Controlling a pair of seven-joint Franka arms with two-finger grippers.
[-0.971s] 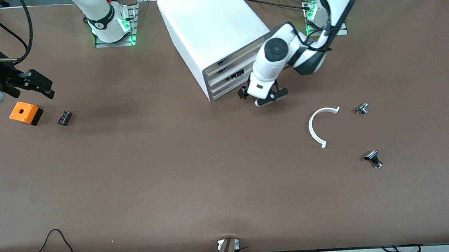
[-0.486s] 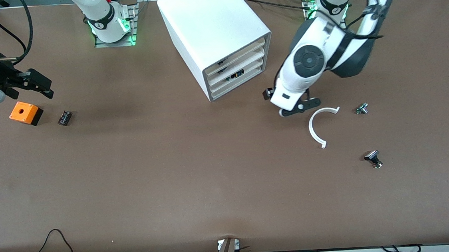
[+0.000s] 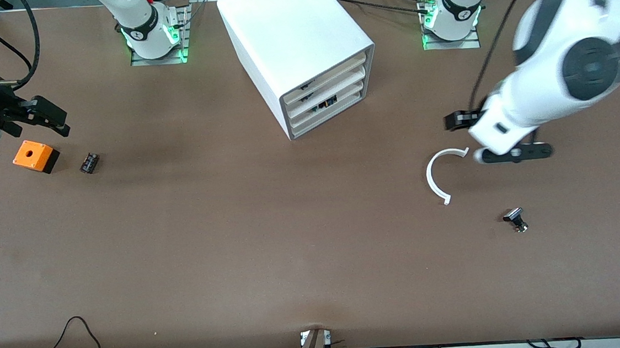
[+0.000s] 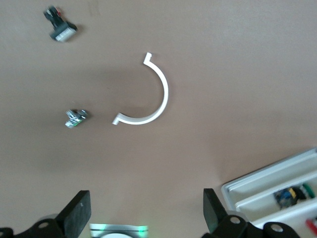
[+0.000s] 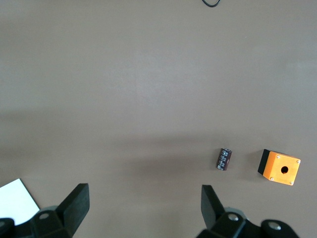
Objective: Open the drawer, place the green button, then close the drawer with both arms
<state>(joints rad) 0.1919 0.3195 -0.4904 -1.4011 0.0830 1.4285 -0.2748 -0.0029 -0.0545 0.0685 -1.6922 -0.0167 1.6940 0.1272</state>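
The white cabinet (image 3: 299,36) stands between the arm bases, and its three cream-fronted drawers (image 3: 326,92) all look pushed in. In the left wrist view the drawer fronts (image 4: 277,188) show coloured parts inside, one bit green. I cannot tell whether that is the button. No green-capped button shows on the table. My left gripper (image 3: 494,137) hangs open and empty over the table beside a white C-shaped ring (image 3: 440,175); its fingers stand wide apart in the left wrist view (image 4: 144,213). My right gripper (image 3: 57,121) waits open and empty above the orange box (image 3: 34,156), as the right wrist view (image 5: 143,208) also shows.
A small dark cylinder (image 3: 89,162) lies beside the orange box. A silver-and-black part (image 3: 515,220) lies nearer the front camera than the ring. Another small silver part (image 4: 75,118) lies by the ring (image 4: 148,99), hidden under the left gripper in the front view.
My left arm has swung away from the cabinet's drawer fronts toward its own end of the table, ending beside the ring. The right arm has barely moved.
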